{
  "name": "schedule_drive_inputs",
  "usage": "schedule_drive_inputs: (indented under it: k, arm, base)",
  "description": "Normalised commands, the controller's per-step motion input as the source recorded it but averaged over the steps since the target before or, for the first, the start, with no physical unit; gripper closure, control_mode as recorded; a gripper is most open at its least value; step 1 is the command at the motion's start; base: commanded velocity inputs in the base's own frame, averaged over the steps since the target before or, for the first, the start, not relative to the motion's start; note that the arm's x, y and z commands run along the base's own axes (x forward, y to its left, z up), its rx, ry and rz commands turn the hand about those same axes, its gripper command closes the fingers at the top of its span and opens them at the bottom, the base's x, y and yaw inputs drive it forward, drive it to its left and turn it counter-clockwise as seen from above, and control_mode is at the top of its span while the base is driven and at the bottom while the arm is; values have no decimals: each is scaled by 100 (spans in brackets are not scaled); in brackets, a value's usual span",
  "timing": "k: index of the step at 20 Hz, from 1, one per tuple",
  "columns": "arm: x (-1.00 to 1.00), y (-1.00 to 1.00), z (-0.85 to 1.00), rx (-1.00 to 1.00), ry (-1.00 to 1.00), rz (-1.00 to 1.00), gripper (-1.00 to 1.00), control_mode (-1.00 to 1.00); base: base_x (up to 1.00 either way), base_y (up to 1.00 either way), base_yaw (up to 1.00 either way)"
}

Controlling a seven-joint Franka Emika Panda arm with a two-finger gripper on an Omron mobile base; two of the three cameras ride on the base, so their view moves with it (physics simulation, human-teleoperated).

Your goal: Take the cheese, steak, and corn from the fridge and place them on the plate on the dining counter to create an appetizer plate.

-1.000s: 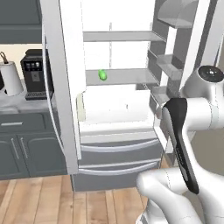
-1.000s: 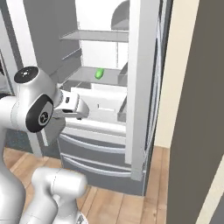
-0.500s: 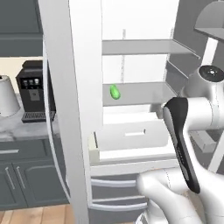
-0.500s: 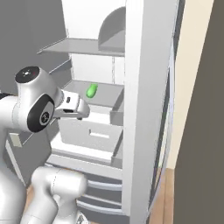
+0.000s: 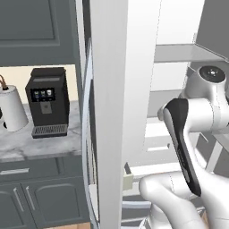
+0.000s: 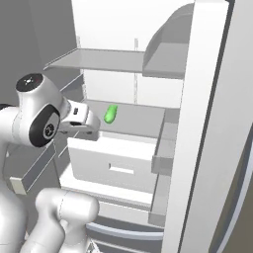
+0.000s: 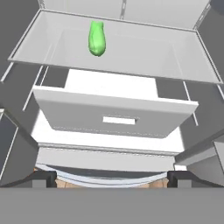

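Note:
The fridge (image 6: 213, 128) stands open right in front of me. The corn (image 6: 110, 113), a bright green oblong, lies on a white middle shelf; in the hand view the corn (image 7: 96, 38) sits at the upper left of that shelf (image 7: 144, 57). My gripper (image 6: 85, 131) hovers in front of the shelf's edge, above a pulled-out white drawer (image 7: 116, 116) and short of the corn. The gripper (image 7: 113, 178) is open with nothing between its fingertips (image 7: 43, 177). The cheese, steak, plate and dining counter are out of view.
The fridge's open door edge (image 5: 112, 112) rises through the middle of the left base view. A black coffee machine (image 5: 47, 103) and a paper towel roll (image 5: 12, 107) stand on the marble worktop to its left. Door bins (image 6: 165, 153) jut out at the right.
The base has driven closer to the fridge, so its shelves and drawer fill more of both base views. The corn lies where it was and the gripper stays open.

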Motion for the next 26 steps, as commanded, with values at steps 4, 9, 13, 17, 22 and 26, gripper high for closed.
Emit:
schedule_drive_inputs:
  k: [4,9,13,17,22,26]
  arm:
    - [33,-34,0,0,0,0,-100,-100]
    - [61,-4,0,3,0,3,-100,-100]
    - [55,0,-5,5,4,8,-100,-100]
    - [31,1,-24,2,0,3,-100,-100]
    - [31,13,-44,0,-9,0,-100,-100]
    - [23,5,-24,0,-19,0,-100,-100]
  base:
    - [0,0,0]
    - [0,0,0]
    - [0,0,0]
    - [0,0,0]
    - [0,0,0]
    - [0,0,0]
